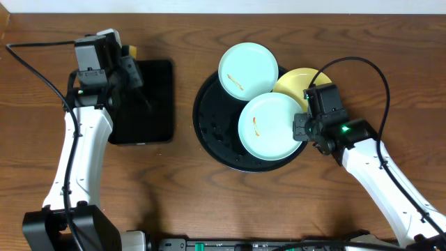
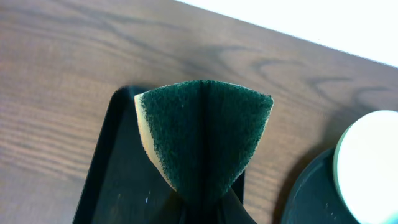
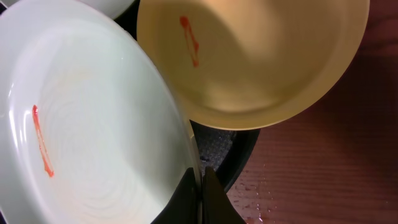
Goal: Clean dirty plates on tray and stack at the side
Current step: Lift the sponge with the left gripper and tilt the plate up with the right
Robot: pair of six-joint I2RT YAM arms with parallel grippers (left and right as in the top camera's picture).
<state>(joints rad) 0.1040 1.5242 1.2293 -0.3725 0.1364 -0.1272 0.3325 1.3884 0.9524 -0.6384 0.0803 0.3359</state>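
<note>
Dark wood-grain bench right across the picture. On its left side lies a rectangular black tray, glossy, with rounded corners. Over that tray's far left corner the left gripper holds a sponge: dark green scouring face to the left wrist camera, yellow foam along one edge, folded down a centre crease. Right wrist view: wet specks on the wood.

The right gripper pinches the rim of the mint plate, which is streaked orange. The yellow plate, also smeared, lies just beside it over the round black tray.
</note>
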